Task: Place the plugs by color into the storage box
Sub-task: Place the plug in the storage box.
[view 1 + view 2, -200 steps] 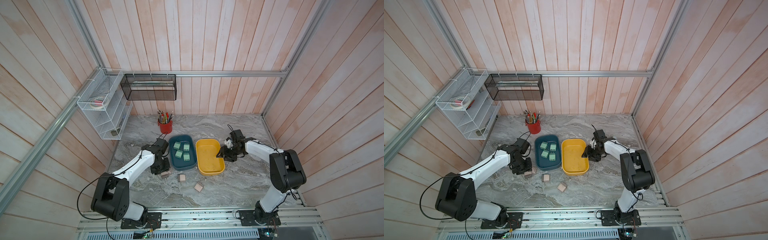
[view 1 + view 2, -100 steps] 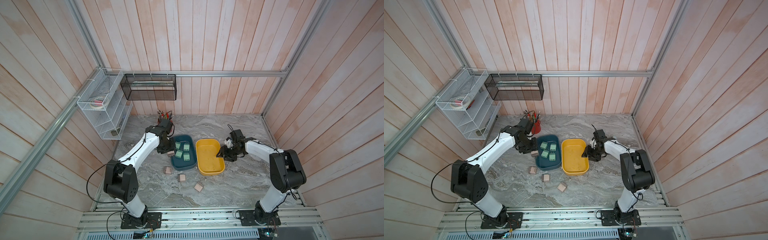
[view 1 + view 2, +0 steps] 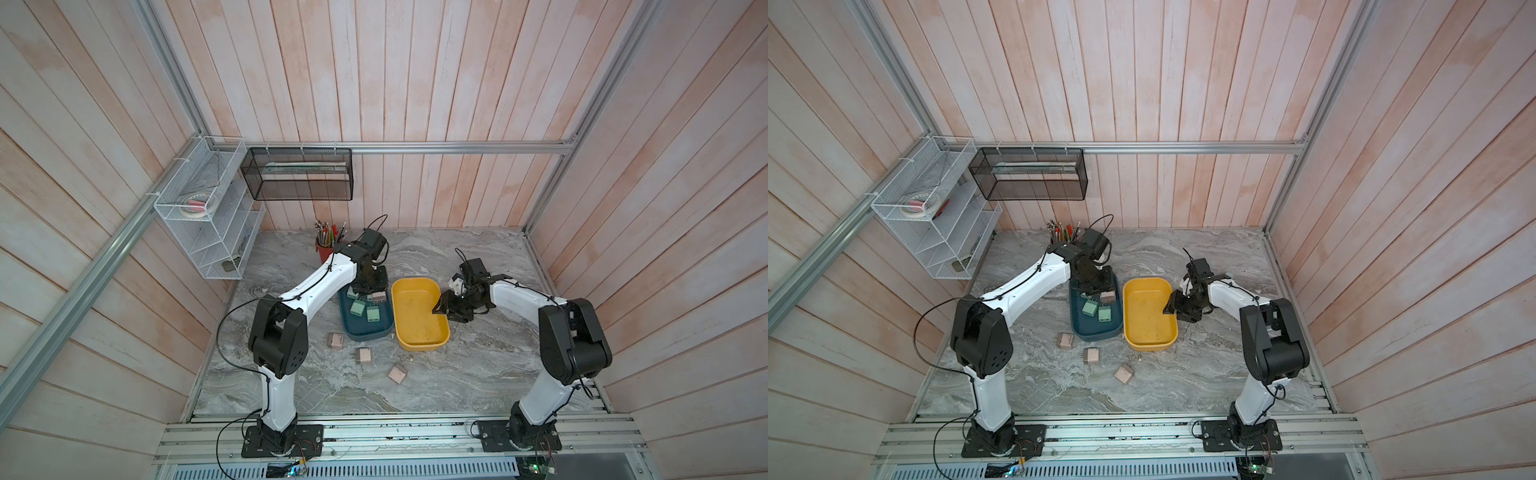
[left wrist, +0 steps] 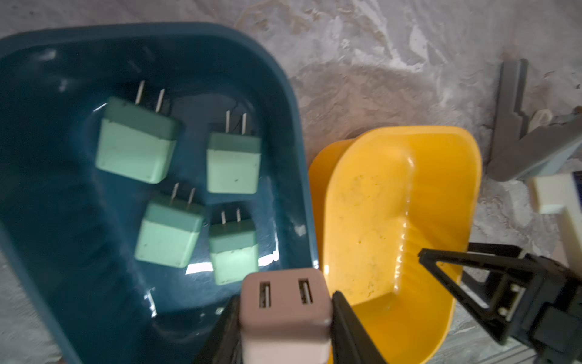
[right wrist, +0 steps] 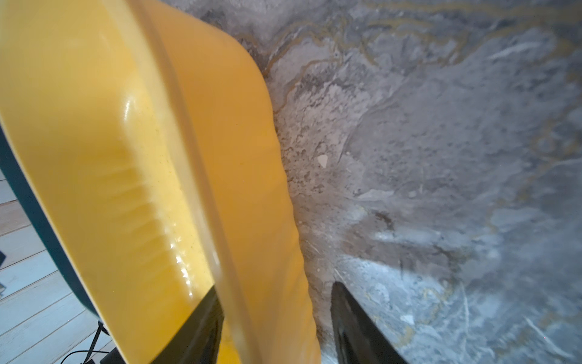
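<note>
**Q:** Step in hand: where was the plug?

**A:** The left gripper (image 4: 285,301) was clamped on one pink-beige plug (image 3: 377,296). It pinched the side faces, with the USB face toward the wrist camera and the prongs hidden. In both top views the plug hung near frame centre, over the right-hand rim of the teal tray (image 3: 368,335) and just left of the yellow tray (image 3: 422,347).

**Q:** Tray contents?

**A:** Four green plugs (image 4: 136,148) lay in the teal tray, and the yellow tray looked empty. Three more pink-beige plugs (image 3: 364,355) lay on the table (image 3: 478,374), below the trays in the frame.

**Q:** And the right arm?

**A:** The right gripper (image 5: 274,286) straddled the yellow tray's right wall, one finger inside and one outside. Its jaws stood apart. A strip of table showed between the outer finger and the wall, so no clamp was seen. I judged that it was there to steady the tray.

**Q:** How should the step be done well?

**A:** My judgement:
- **Carry:** move the plug rightward in the frame until all of it cleared both rims. Aim for the yellow tray's left or middle, away from the right gripper's inner finger.
- **Release:** lower it close to the tray floor before opening, so it would not bounce.
- **Risk, early release:** the pink plug would drop among the greens, the wrong colour.
- **Risk, rim contact:** only the side faces were held, so a knock on a rim could twist it.
</note>
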